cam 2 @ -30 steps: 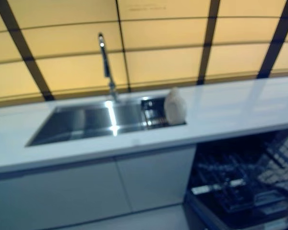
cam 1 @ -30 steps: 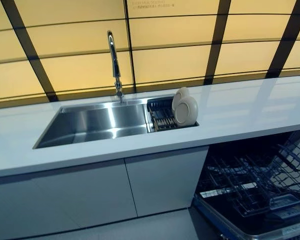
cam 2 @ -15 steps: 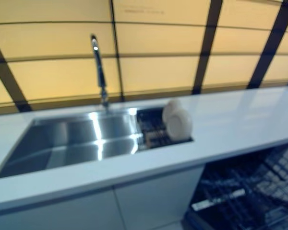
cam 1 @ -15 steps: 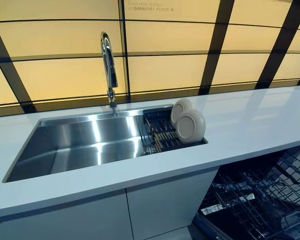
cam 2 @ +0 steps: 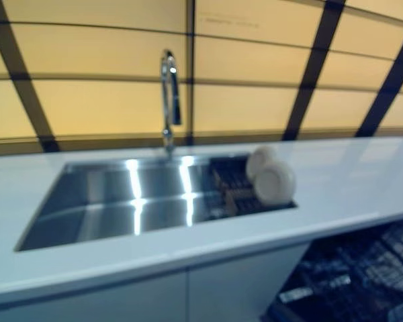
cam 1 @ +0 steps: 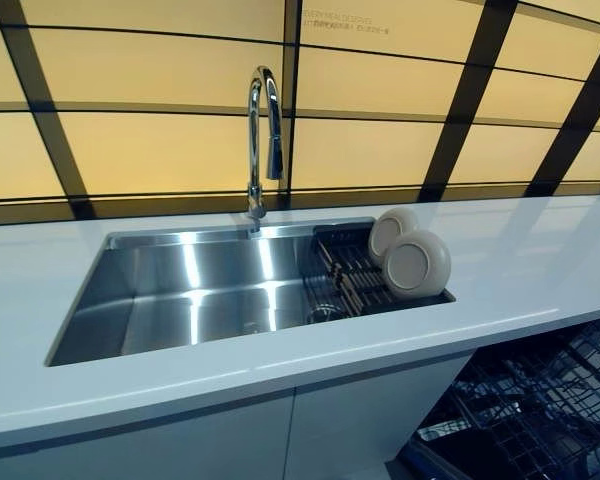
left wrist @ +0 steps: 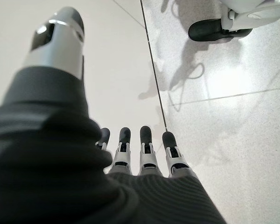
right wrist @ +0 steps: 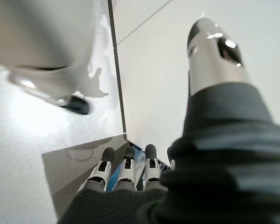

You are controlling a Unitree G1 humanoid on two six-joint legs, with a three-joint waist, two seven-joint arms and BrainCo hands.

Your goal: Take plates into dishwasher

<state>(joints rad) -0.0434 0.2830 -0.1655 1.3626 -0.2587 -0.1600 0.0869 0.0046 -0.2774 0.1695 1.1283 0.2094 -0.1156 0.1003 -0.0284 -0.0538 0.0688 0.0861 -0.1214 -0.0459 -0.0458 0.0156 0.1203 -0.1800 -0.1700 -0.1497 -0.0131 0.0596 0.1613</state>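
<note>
Right of centre in the head views, two plates stand upright in the sink's rack; left hand and right hand hang empty, fingers straight, toward the floor. Risk: a loose grasp dropping a plate short of the dishwasher, lower right.

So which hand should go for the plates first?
Probably the right hand. The plates stand in the rack at the sink's right end, with the open dishwasher lower right. Both it and the left hand hang open, holding nothing.
</note>
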